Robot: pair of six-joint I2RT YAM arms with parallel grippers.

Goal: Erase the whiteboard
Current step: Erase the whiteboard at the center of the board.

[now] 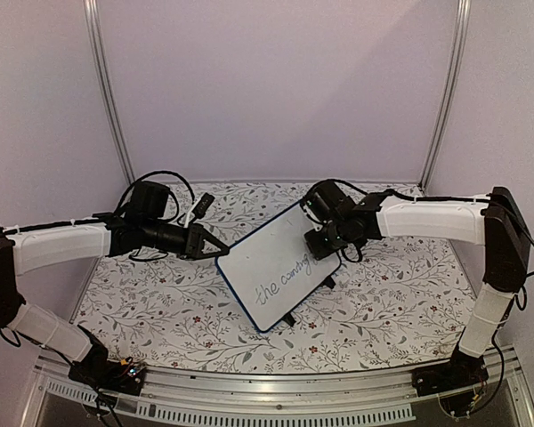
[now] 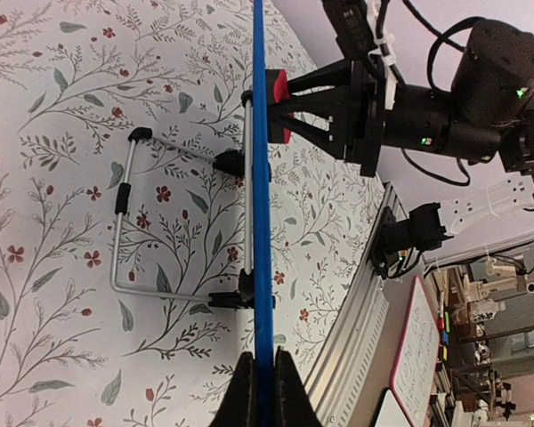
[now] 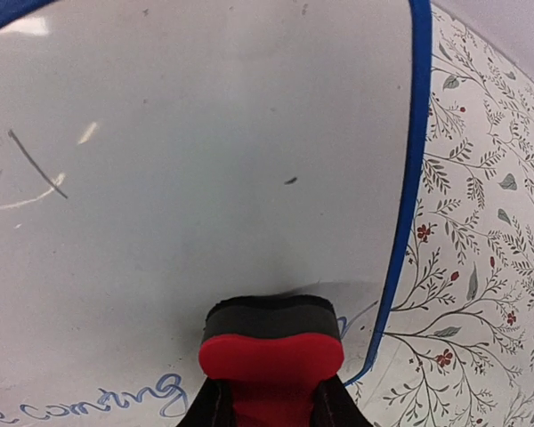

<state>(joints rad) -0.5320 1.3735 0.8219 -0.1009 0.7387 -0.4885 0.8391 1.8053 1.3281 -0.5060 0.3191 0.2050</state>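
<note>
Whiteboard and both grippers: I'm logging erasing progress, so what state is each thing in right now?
Small white whiteboard with dark-blue frame: propped up, blue handwriting across its lower part not yet erased.
Metal wire stand: folded out behind the board.
Red eraser with dark felt pad: gripped, pad against the board face.
Left gripper: shut on the board's frame edge.
Right gripper: shut on the eraser.

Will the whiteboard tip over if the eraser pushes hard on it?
Probably not much. The whiteboard looks stiff and thin, so it shouldn't bend. Alone it might tip, since only a skinny wire stand seems to prop it. But the left gripper pinches its blue edge, likely steadying it against the eraser.
</note>
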